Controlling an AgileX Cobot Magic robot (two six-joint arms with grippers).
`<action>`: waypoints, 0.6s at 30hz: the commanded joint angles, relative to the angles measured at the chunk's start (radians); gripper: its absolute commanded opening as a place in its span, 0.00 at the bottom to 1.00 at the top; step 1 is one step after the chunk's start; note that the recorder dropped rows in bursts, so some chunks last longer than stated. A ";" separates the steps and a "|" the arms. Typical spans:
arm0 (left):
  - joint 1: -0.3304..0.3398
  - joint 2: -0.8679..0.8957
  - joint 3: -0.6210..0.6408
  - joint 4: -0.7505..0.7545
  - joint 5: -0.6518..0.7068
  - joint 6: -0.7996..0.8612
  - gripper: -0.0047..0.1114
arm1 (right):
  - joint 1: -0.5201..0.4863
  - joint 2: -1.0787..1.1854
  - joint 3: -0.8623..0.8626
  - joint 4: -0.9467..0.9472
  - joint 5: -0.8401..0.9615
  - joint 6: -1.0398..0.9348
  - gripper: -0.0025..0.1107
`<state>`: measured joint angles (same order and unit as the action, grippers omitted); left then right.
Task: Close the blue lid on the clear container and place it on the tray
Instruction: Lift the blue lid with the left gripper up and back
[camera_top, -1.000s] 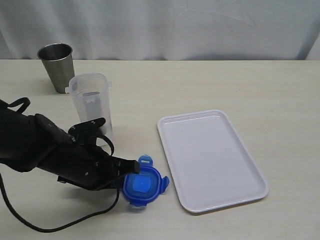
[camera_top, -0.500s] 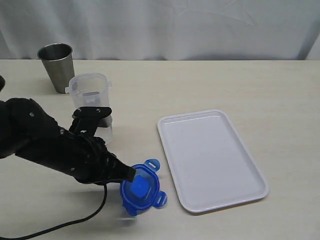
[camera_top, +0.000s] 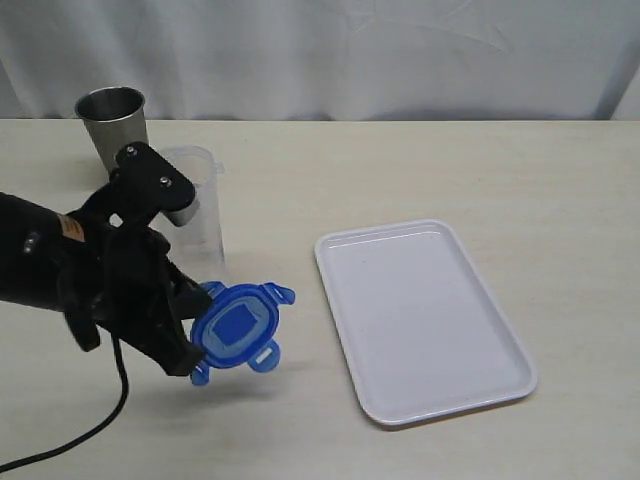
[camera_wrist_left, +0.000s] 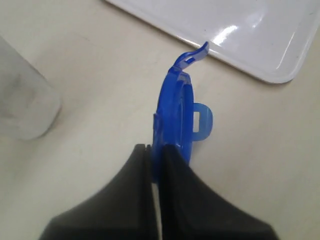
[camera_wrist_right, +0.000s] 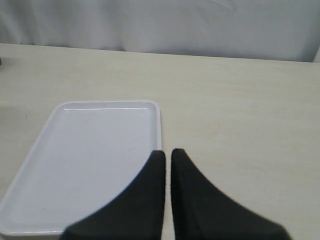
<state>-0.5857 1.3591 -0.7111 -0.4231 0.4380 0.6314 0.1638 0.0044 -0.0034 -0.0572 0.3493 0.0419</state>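
Note:
The blue lid (camera_top: 237, 330) hangs above the table, tilted on edge, with my left gripper (camera_top: 192, 335) shut on its rim. In the left wrist view the lid (camera_wrist_left: 175, 120) stands edge-on between the two black fingers of that gripper (camera_wrist_left: 156, 150). The clear container (camera_top: 203, 205) stands upright behind the left arm, partly hidden by it, and its blurred wall (camera_wrist_left: 22, 95) shows in the left wrist view. To the right lies the white tray (camera_top: 425, 318), bare. My right gripper (camera_wrist_right: 167, 152) is shut with nothing in it, short of the tray; it is out of the exterior view.
A grey steel cup (camera_top: 112, 132) stands at the back left, just behind the clear container. A black cable (camera_top: 70, 440) trails from the left arm over the table's front left. A pale curtain closes off the back.
My left gripper has lifted the blue lid off the table and carried it left and up, turning it onto its edge. The right gripper has stayed shut.

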 joint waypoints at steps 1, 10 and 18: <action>-0.009 -0.092 -0.002 0.083 0.002 0.022 0.04 | 0.003 -0.004 0.003 -0.002 -0.003 -0.001 0.06; -0.009 -0.265 -0.130 0.133 0.012 0.052 0.04 | 0.003 -0.004 0.003 -0.002 -0.003 -0.001 0.06; -0.009 -0.288 -0.189 0.486 -0.185 0.018 0.04 | 0.003 -0.004 0.003 -0.002 -0.003 -0.001 0.06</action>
<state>-0.5857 1.0706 -0.8904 -0.0886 0.3447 0.6717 0.1638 0.0044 -0.0034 -0.0572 0.3493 0.0419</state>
